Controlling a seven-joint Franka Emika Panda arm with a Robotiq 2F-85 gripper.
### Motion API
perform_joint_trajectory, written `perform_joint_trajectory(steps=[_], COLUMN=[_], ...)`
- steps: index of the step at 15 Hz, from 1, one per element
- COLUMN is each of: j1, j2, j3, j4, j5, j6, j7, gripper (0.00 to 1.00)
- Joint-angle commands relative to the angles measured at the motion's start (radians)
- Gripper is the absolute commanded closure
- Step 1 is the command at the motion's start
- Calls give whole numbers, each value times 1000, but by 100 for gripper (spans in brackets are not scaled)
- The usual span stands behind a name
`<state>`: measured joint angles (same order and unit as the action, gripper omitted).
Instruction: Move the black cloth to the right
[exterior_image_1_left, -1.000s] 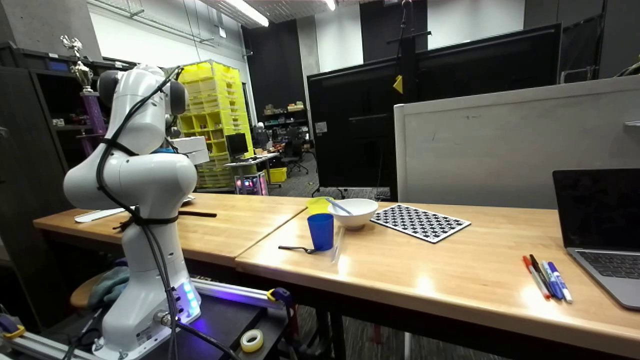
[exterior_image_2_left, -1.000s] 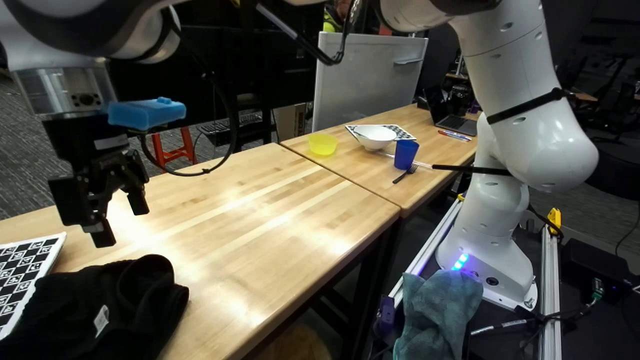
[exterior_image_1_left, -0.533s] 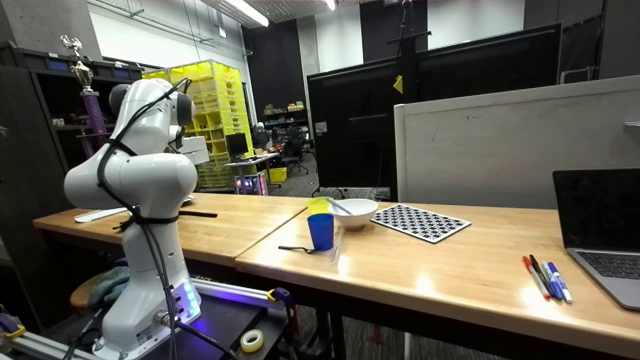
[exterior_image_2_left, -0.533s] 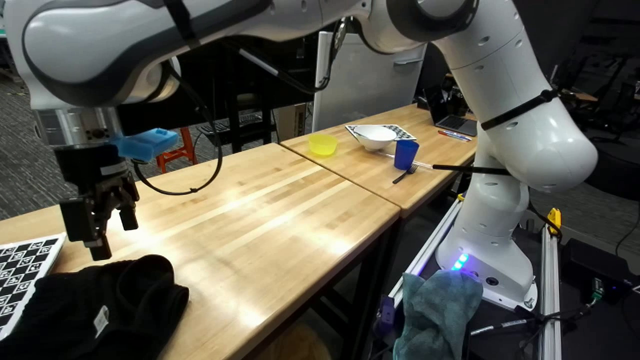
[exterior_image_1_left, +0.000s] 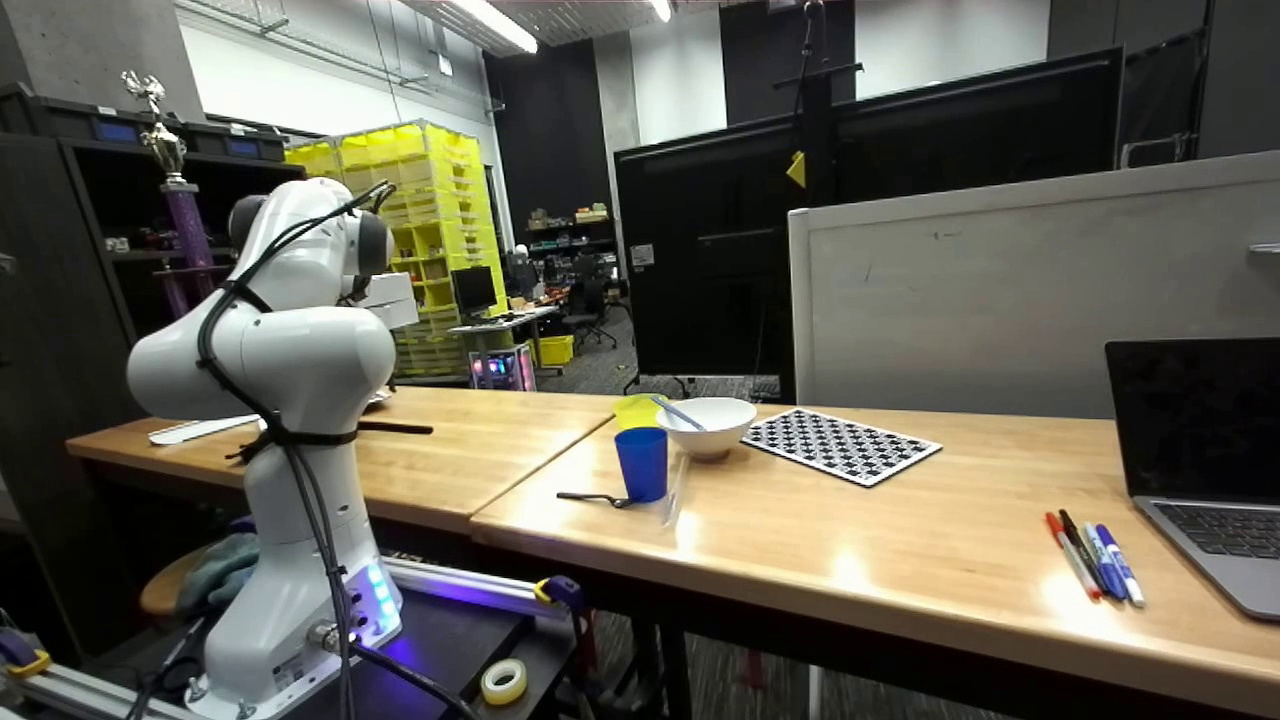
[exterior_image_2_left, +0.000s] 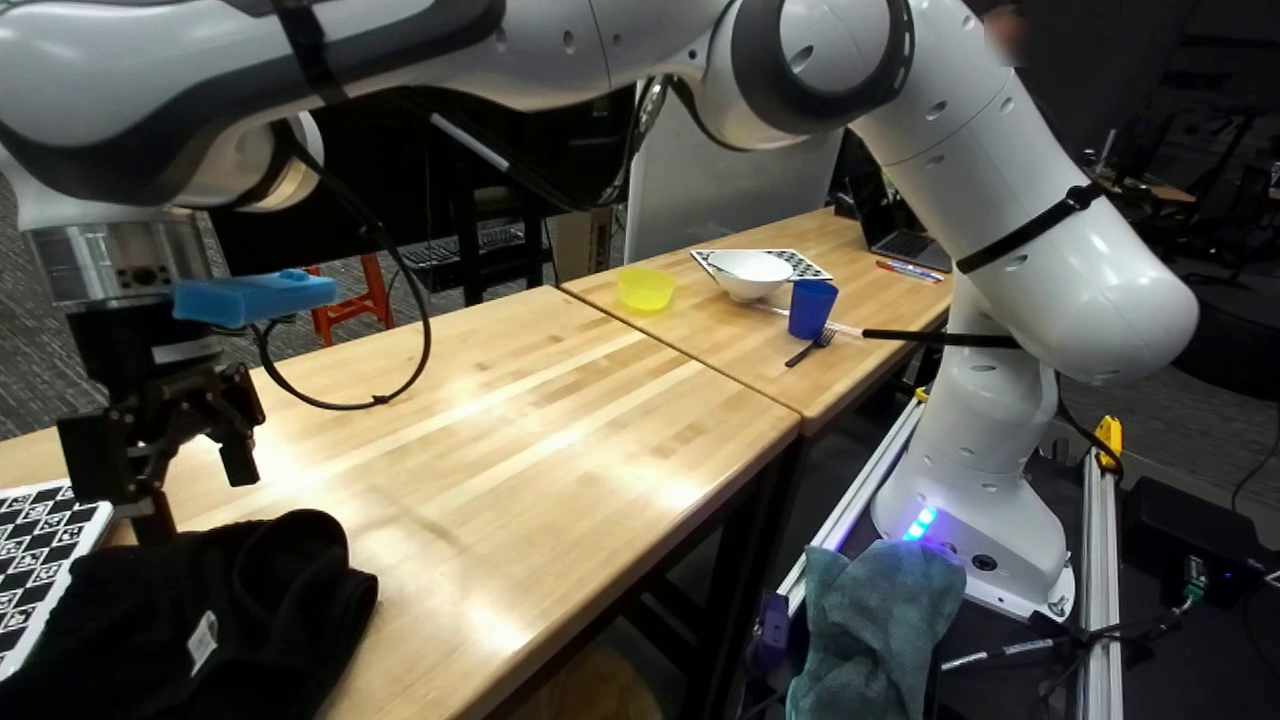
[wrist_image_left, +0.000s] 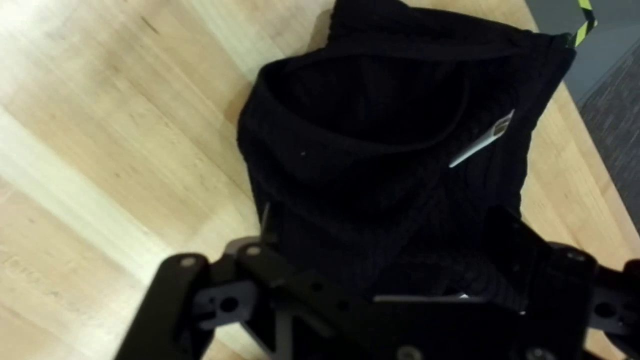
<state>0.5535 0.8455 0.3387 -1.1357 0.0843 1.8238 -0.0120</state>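
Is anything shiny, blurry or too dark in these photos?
In both exterior views, white glare spots the wooden tables; in the wrist view, the top-left corner is washed out, the gripper looks blurry, and the black cloth is so dark its folds are hard to make out.

The black cloth (wrist_image_left: 395, 165) is looking soft and matt, its knit showing fine ribs, while the white tag (exterior_image_2_left: 203, 642) on it is showing a slight satin sheen. The table (exterior_image_2_left: 450, 460) is showing smooth, pale wood, its glossy finish throwing back bright glare. The arm (exterior_image_1_left: 310, 360) is gleaming in smooth white, and the collar (exterior_image_2_left: 100, 255) at its wrist is shining like polished metal. The gripper (exterior_image_2_left: 197, 493) is wearing a mostly matt black. The blue cup (exterior_image_1_left: 641, 465) is looking like smooth plastic, the yellow bowl (exterior_image_2_left: 646, 288) like translucent plastic; the white bowl (exterior_image_1_left: 708, 430) is looking smooth and glossy. The grey-green towel (exterior_image_2_left: 875, 625) is showing a rough, fuzzy pile. The rail (exterior_image_2_left: 1099, 570) is looking like bare metal, and the floor (wrist_image_left: 617, 122) like coarse, matt carpet.
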Motion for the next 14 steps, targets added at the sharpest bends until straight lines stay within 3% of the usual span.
perform_joint_trajectory(steps=[1, 6, 14], j1=[41, 83, 57], j2=[72, 164, 241], j3=[-15, -39, -28], j4=[123, 220, 251], j5=[29, 21, 21], j6=[-54, -16, 76], j7=[87, 123, 147], gripper=[0, 0, 0])
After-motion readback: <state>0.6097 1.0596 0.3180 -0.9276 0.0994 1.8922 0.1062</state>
